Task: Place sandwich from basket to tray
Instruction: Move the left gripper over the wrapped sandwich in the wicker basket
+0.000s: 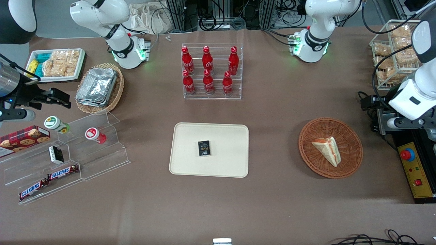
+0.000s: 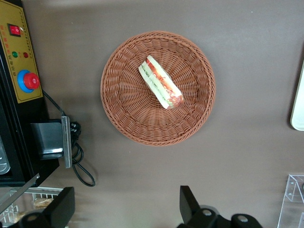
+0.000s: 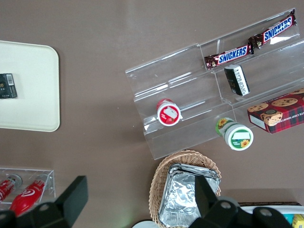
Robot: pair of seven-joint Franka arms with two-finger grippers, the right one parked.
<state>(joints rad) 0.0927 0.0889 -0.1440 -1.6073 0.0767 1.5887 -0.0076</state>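
The sandwich lies in the basket, toward the working arm's end of the table. At frame centre sits the tray, with a small box on it. The gripper hangs near the basket, fingers apart.

open brown table between basket and tray; gripper, fingers spread, hangs high near the basket. on the tray, one small black box (dead centre), bare room around it.

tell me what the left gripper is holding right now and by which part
Nothing. The left gripper is open and empty, high above the table, apart from the basket. The sandwich lies untouched in it.
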